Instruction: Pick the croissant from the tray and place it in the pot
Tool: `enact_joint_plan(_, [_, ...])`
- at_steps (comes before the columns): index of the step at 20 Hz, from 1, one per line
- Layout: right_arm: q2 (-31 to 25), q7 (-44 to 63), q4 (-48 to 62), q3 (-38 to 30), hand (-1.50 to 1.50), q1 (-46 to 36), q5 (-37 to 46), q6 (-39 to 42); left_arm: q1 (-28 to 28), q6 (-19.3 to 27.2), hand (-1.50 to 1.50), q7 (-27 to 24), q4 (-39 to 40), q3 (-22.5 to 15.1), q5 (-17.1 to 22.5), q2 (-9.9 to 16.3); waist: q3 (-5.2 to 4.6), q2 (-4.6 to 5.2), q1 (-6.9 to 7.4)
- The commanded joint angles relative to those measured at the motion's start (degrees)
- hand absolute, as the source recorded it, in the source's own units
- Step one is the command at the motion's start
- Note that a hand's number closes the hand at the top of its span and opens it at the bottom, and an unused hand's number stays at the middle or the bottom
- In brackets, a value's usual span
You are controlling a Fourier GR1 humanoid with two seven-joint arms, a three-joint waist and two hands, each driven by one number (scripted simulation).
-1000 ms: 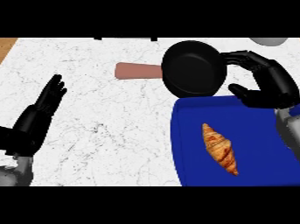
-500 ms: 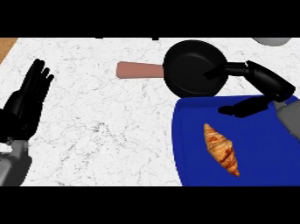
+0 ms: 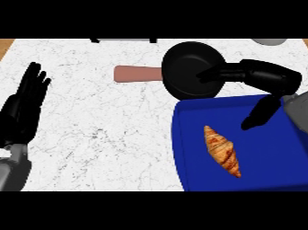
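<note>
Risk is judged highest at the pot (image 3: 195,71) — the right hand (image 3: 259,81), fingers spread and nothing held, overlaps its rim and could nudge it. On the tray (image 3: 275,175), the croissant (image 3: 222,151) lies with its long axis from 11 to 5 o'clock. At 9 o'clock the left hand (image 3: 20,110) is rested open.

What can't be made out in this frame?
Head view only:
- Pot: its right side sits under the right hand, so whether the fingers touch it is unclear.
- Tray: its right edge is behind the right forearm and cut off by the frame.
- Grey object, top right: cropped by the top edge, unidentifiable.
- Left hand: its back faces away.
</note>
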Motion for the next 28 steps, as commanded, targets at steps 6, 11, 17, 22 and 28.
enact_joint_plan(6, [-4.84, 14.17, -14.89, 12.15, -1.5, -2.71, 13.03, 11.2, 0.55, 0.11, 0.0, 0.77, -0.79, -0.23, -0.71, -0.65, -0.03, -0.51, -1.45])
enact_joint_plan(11, [-0.07, 25.4, -19.73, 16.01, -1.5, -1.95, 17.78, 16.07, -0.45, 0.25, 0.0, -1.18, 1.66, 0.15, -1.74, -2.09, -0.01, -0.05, -1.02])
enact_joint_plan(17, [2.4, 34.12, -28.15, 14.65, -1.5, 6.94, 20.21, 20.39, 0.93, -1.83, 0.0, -1.25, 1.71, 1.07, -2.23, -2.32, 0.03, -0.01, -0.92])
enact_joint_plan(22, [2.13, 32.13, -27.87, 13.0, -1.5, 11.44, 25.65, 21.64, -0.49, -0.78, 0.0, 4.0, -3.42, 2.29, -3.2, -1.97, 0.08, 0.03, -0.37])
enact_joint_plan(28, [0.95, 28.26, -25.51, 10.59, -1.5, 11.99, 33.49, 19.77, -1.87, -1.21, 0.0, 4.73, -1.94, 1.69, -5.01, -4.04, 0.08, 0.13, -0.45])
